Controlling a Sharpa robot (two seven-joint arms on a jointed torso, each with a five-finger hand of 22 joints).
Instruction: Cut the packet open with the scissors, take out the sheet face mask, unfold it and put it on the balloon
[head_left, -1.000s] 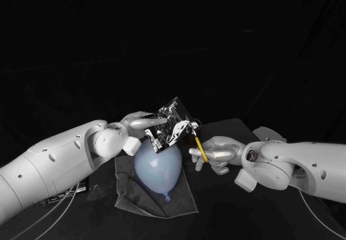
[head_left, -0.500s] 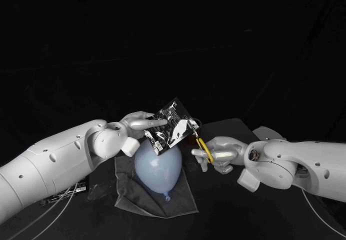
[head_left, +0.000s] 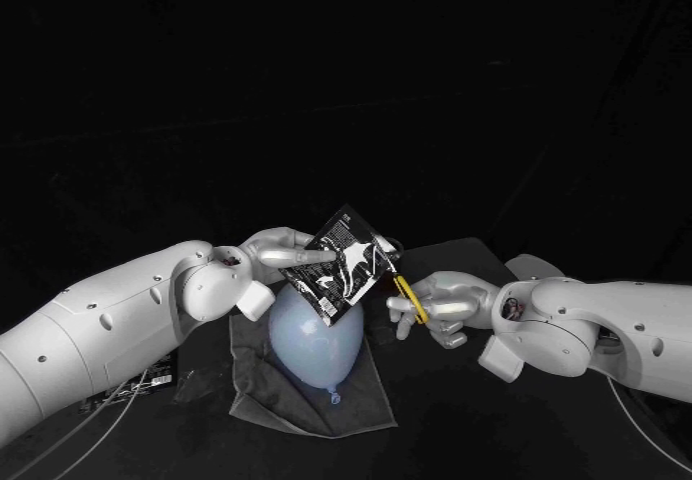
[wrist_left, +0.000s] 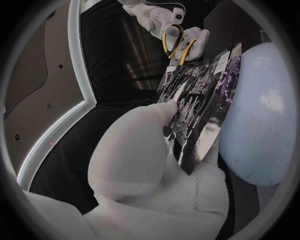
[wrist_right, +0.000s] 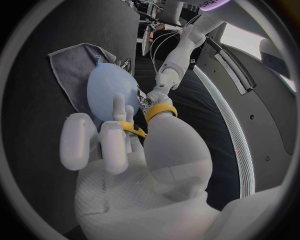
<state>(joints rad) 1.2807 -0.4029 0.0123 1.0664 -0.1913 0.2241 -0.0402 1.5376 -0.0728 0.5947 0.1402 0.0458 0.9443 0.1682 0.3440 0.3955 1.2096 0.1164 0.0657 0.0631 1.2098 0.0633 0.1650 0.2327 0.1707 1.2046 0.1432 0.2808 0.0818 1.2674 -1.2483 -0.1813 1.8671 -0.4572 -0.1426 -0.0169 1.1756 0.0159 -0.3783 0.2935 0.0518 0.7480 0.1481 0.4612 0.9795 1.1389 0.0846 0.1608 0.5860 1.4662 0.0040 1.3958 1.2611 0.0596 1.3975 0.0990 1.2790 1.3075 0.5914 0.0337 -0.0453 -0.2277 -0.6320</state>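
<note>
- We log the packet at frame centre, just above the balloon, which lies on a grey cloth. The packet stands on one corner, top corner pointing up.
- The scissors have their long axis running lower right to upper left, tips at the packet's right corner.
- The left hand pinches the packet's left side. The right hand grips the scissors by their yellow handles.
- Against a second ago, the packet's top corner sits lower and the packet has turned slightly. The scissors have barely moved.

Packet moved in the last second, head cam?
Yes. The packet has sunk slightly in the left hand, now covering more of the balloon, which stayed put.
</note>
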